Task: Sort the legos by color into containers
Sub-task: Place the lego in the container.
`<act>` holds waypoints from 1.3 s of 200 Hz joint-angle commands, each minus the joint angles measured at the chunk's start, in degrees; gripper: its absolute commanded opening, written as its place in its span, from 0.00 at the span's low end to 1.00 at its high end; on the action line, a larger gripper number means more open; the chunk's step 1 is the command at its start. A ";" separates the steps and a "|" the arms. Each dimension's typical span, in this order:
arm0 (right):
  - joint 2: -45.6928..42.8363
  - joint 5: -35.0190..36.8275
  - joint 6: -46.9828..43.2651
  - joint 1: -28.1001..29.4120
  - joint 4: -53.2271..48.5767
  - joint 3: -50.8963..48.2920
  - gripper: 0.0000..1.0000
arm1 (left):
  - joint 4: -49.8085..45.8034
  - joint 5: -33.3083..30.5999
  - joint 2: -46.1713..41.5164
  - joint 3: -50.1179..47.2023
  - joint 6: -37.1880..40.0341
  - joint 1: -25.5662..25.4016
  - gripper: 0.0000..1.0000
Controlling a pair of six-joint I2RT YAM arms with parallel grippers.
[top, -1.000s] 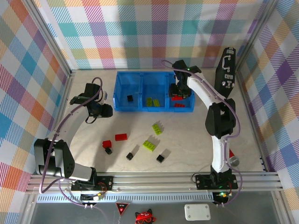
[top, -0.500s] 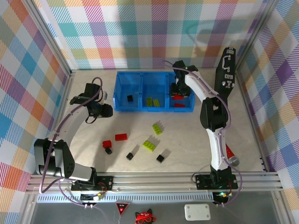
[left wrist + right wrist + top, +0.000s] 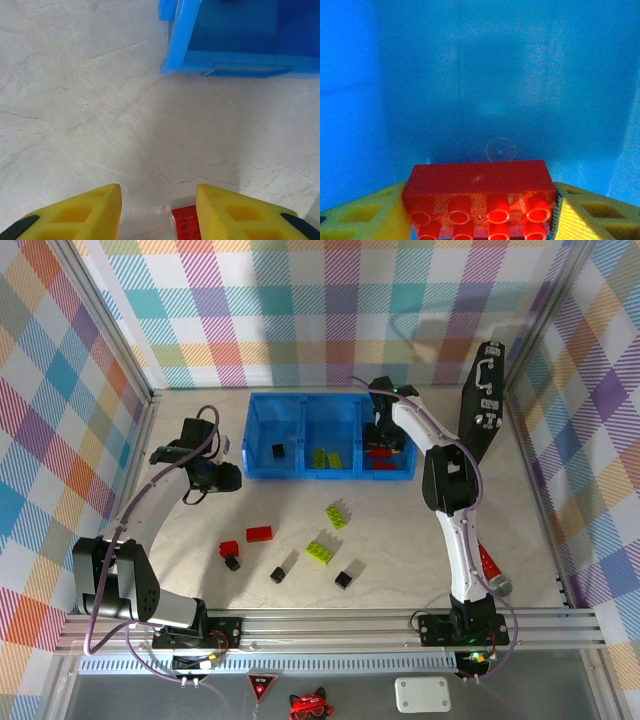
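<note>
Probably robotics lab cell: aluminium frame (image 3: 330, 625), plaid backdrop walls (image 3: 330, 310).

Top external: fixed high, behind near edge, tilted down toward far wall; whole table (image 3: 400, 530) covered from a distance.
Left wrist: aimed down at bare table close up; near-left corner of blue bin (image 3: 300, 473) caught at top right.
Right wrist: pointed into bin's right compartment, wall faced; red brick (image 3: 479, 187) very close.
Bin shared by all three views.
</note>
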 commanded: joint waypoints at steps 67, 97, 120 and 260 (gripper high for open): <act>-2.62 -1.56 0.36 -0.36 -0.88 1.49 0.69 | 0.33 1.02 -1.48 -0.72 1.04 0.81 0.43; -4.99 -1.46 0.22 -0.41 -1.79 1.46 0.71 | 0.42 1.11 -1.69 -0.72 1.03 0.81 0.43; -6.79 -1.56 0.17 -0.36 -2.38 1.25 0.73 | 0.42 1.38 -1.71 -0.72 0.99 0.81 0.43; -23.03 -4.08 0.89 0.86 -1.04 -9.95 0.74 | 0.48 3.27 -2.47 -1.21 -0.54 0.67 0.43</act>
